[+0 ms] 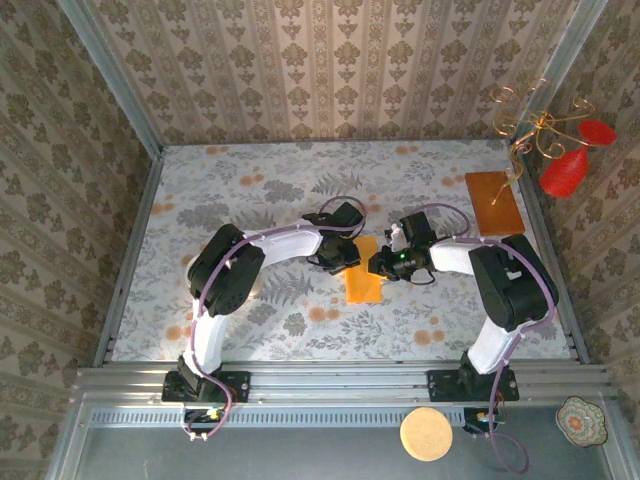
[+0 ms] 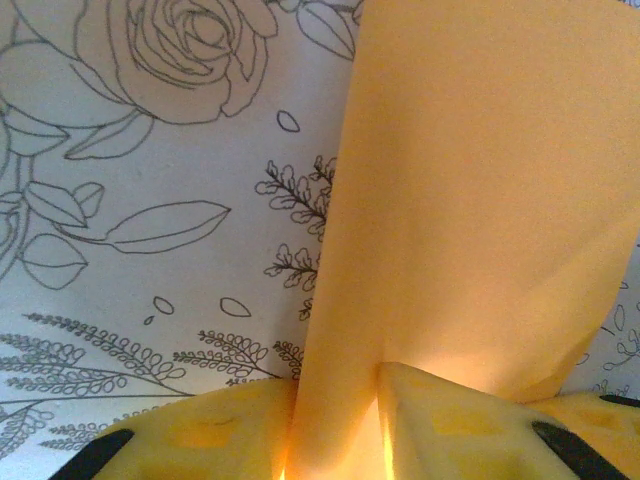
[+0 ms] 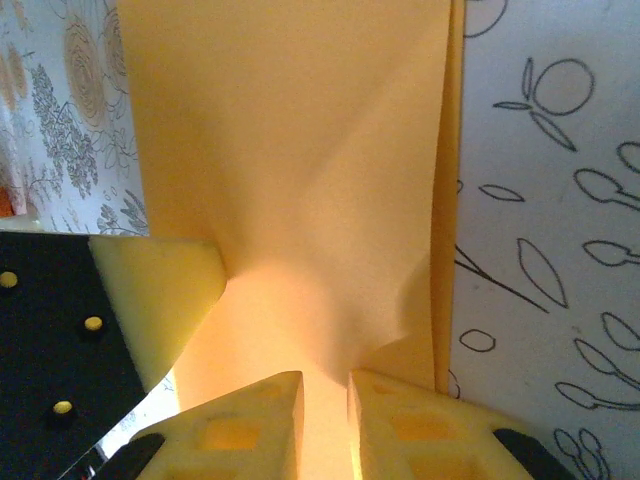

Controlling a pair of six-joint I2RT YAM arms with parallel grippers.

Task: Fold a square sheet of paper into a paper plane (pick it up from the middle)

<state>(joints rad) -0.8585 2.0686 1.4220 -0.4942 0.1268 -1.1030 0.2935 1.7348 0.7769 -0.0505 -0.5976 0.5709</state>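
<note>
The square sheet of paper [image 1: 362, 276] lies near the middle of the floral table [image 1: 250, 190]. From above it reads as a narrow, doubled-over strip of bright orange-yellow, its long side running from 12 to 6 o'clock. The left gripper [image 1: 346, 256] meets it at its 10 o'clock corner and the right gripper [image 1: 385, 265] at its 3 o'clock edge.

In the left wrist view the left gripper [image 2: 335, 435] has its pads part open around the paper [image 2: 480, 200], which rises from the pads toward 12 o'clock as a smooth, matte panel curling at its 3 o'clock side.

In the right wrist view the right gripper [image 3: 325, 425] is likewise part open at the sheet [image 3: 300, 150]. Soft creases fan out from the gripper, a second layer shows along the 3 o'clock edge, and light glows through near the fingers [image 3: 240, 430].

A brown-orange board [image 1: 492, 203] lies well apart, at 2 o'clock.
</note>
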